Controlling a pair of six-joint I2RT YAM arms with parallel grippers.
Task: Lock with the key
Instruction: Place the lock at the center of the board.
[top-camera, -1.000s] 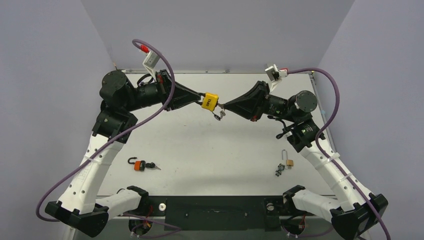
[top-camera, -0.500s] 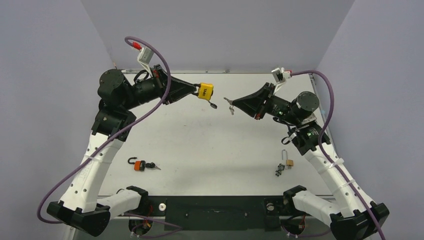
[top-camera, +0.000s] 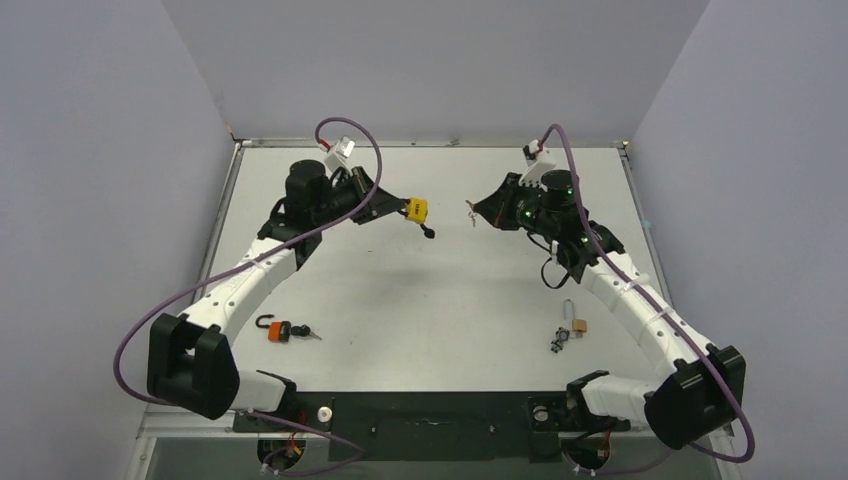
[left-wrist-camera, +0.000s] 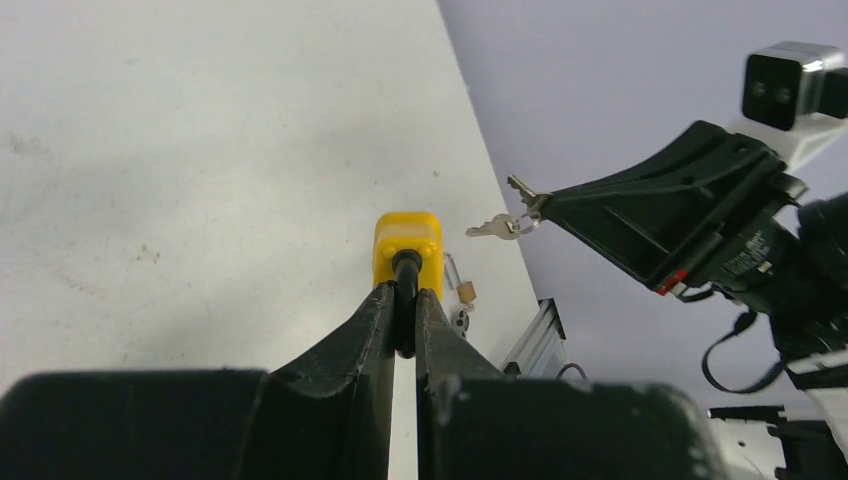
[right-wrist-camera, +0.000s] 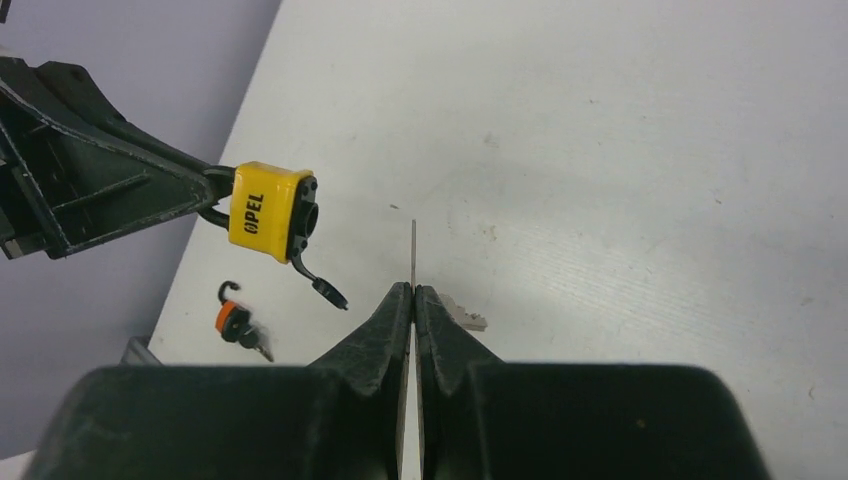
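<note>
Holding yellow padlock (left-wrist-camera: 407, 245) by shackle (left-wrist-camera: 405, 268), L tool (left-wrist-camera: 402, 298) clamped on it. R tool (right-wrist-camera: 413, 295) pinches key (right-wrist-camera: 413, 250); padlock apart, ahead-left of its tip. Risk: thin key twists in grip, misses keyhole (right-wrist-camera: 308, 218); padlock pivots.

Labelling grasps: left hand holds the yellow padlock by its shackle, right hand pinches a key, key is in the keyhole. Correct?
Not inserted: the right wrist view shows the key in the right hand apart from the yellow padlock, a gap between them. The rest holds.
</note>
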